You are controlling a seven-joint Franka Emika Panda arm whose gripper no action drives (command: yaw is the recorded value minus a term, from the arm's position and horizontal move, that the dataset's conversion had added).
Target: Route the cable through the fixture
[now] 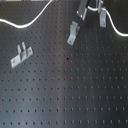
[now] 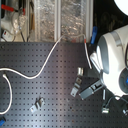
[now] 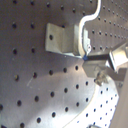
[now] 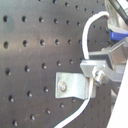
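A big black board (image 2: 30, 60) full of little round holes lies under the jaws and spreads out wide on every side of them. The holes sit in neat rows. In both wrist views the board (image 3: 30, 90) fills the space right below the jaws, dark and a bit shiny (image 4: 30, 50). In the first exterior view it (image 1: 60, 95) looks the same.

In the second exterior view, two see-through boxes (image 2: 47, 17) with crinkly stuff inside stand well away from the jaws, past the far edge of the board. Beside them is a messy pile (image 2: 12, 20), too blurry to name. A small blue thing (image 2: 93, 34) stands at that same edge, nearer the jaws.
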